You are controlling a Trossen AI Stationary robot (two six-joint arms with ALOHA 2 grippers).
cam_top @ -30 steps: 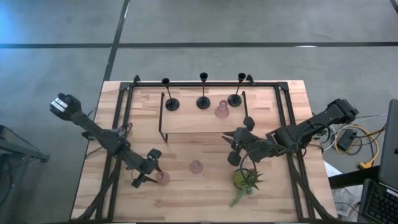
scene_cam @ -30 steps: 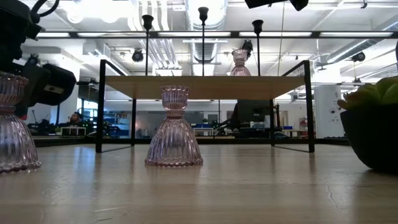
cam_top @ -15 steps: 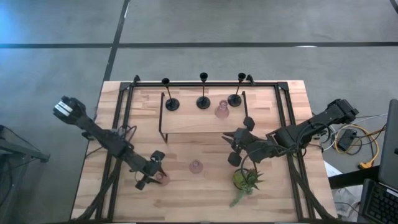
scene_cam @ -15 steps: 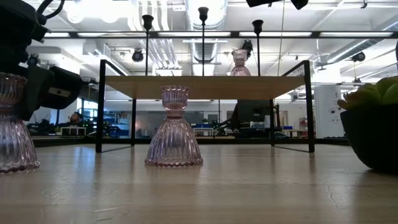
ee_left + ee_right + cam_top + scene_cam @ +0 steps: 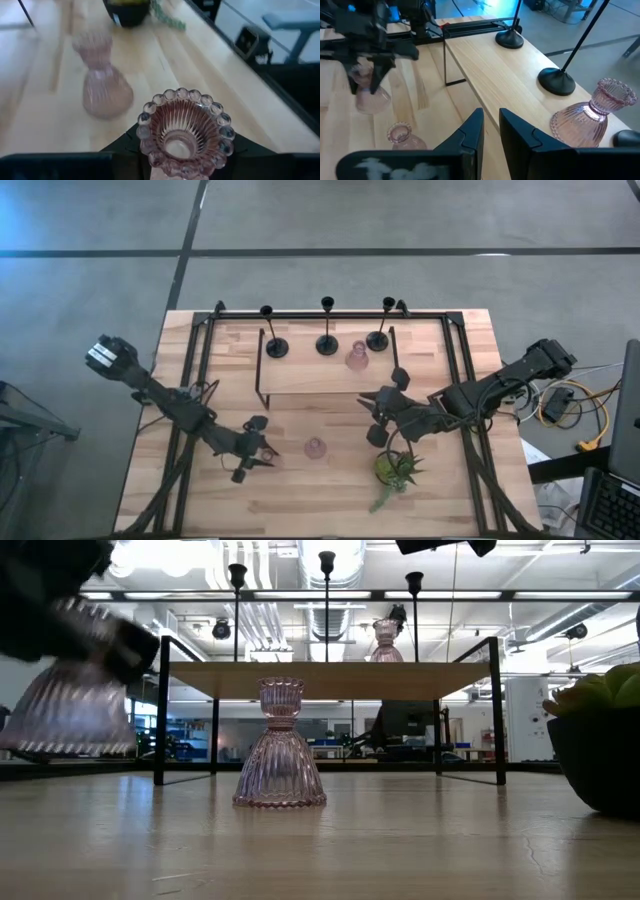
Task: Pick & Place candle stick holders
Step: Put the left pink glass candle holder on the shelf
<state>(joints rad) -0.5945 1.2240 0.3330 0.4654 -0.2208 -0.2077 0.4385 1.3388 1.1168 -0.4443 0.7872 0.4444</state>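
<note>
three black stem holders (image 5: 327,325), three pink glass holders (image 5: 315,448), one potted plant (image 5: 393,470)

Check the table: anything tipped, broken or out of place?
Nothing broken or spilled. One ribbed pink glass holder is off the table and tilted, in the left gripper. That is a grip, not a fall. A second pink glass holder stands upright on the table; a third stands on the raised wooden shelf by the three black stems.

Floor (image 5: 400,220): grey concrete, dark seams crossing — seen from above. Table (image 5: 470,500): light wood planks, black frame. Low view — open hall behind, white ceiling ducts (image 5: 262,600), strip lights, desks (image 5: 340,752) and monitors far off. Yellow cable (image 5: 590,420) coiled at right.
</note>
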